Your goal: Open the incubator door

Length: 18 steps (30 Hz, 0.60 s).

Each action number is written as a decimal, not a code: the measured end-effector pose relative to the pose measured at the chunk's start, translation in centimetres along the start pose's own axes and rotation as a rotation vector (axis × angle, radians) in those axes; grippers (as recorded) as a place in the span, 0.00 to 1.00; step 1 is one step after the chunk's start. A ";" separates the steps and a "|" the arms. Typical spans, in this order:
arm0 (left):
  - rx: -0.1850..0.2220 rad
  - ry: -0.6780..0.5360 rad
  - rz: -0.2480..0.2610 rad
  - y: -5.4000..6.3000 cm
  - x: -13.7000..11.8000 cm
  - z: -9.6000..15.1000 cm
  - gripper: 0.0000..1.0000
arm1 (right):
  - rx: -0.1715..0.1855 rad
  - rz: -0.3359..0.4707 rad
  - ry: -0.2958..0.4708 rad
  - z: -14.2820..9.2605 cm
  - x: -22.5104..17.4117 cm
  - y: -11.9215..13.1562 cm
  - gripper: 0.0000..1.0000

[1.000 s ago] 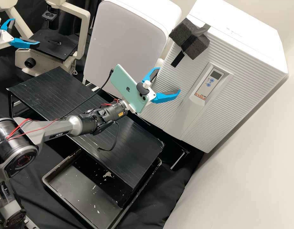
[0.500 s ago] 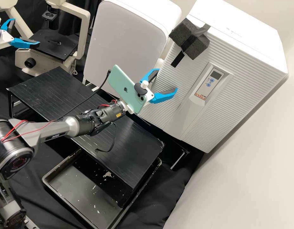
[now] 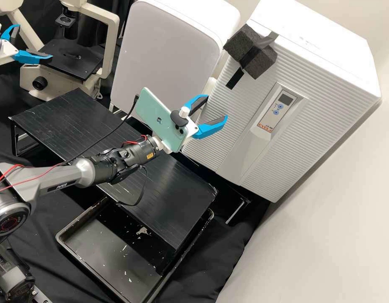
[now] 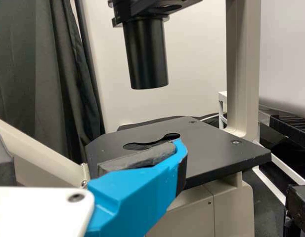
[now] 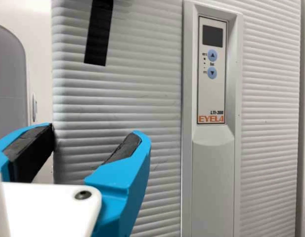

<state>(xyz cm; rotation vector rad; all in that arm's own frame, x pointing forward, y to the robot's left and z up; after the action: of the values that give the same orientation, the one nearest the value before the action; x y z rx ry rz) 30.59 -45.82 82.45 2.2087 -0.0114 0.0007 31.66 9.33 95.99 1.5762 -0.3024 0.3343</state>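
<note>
The white incubator (image 3: 324,105) stands at the right of the high view, its ribbed door (image 3: 219,130) closed. My right gripper (image 3: 217,107) is open in front of the door's left part, nothing between its fingers. In the right wrist view the right gripper (image 5: 95,131) has its fingers apart before the ribbed door (image 5: 157,98), near the door's side edge; whether a fingertip touches it I cannot tell. At the far left of the high view, my left gripper (image 3: 34,43) is open by the microscope; the left wrist view shows the left gripper (image 4: 88,140) empty.
Black foam blocks (image 3: 261,63) are strapped at the incubator's upper corner. A white cabinet (image 3: 165,54) stands beside it. A black slatted stand (image 3: 160,202) lies under the right arm, above a black tray (image 3: 101,273). The microscope's stage (image 4: 211,148) lies beyond the left gripper.
The right arm has drawn back from the incubator, toward the left in the high view, its gripper still open and empty. The left gripper and the door have not moved.
</note>
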 end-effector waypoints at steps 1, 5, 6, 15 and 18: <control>0.000 0.000 0.000 0.0 0.0 0.0 1.00 | 0.000 0.000 0.000 0.0 0.0 0.0 1.00; 0.000 0.000 0.000 0.0 0.0 0.0 1.00 | 0.005 -0.001 0.003 -0.2 0.0 -0.1 1.00; 0.000 0.000 0.000 0.0 0.0 0.0 1.00 | 0.011 0.002 0.002 -0.2 0.0 -0.1 1.00; 0.000 0.000 0.000 0.0 0.0 0.0 1.00 | 0.013 0.014 0.040 -1.9 0.5 0.0 1.00; 0.000 0.000 0.000 0.0 0.0 0.0 1.00 | 0.006 0.027 0.031 -1.9 0.8 0.0 1.00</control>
<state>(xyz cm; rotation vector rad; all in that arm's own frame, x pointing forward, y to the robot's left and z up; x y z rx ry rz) 30.59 -45.82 82.45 2.2087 -0.0114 0.0007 32.32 11.26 96.36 1.5728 -0.2994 0.3802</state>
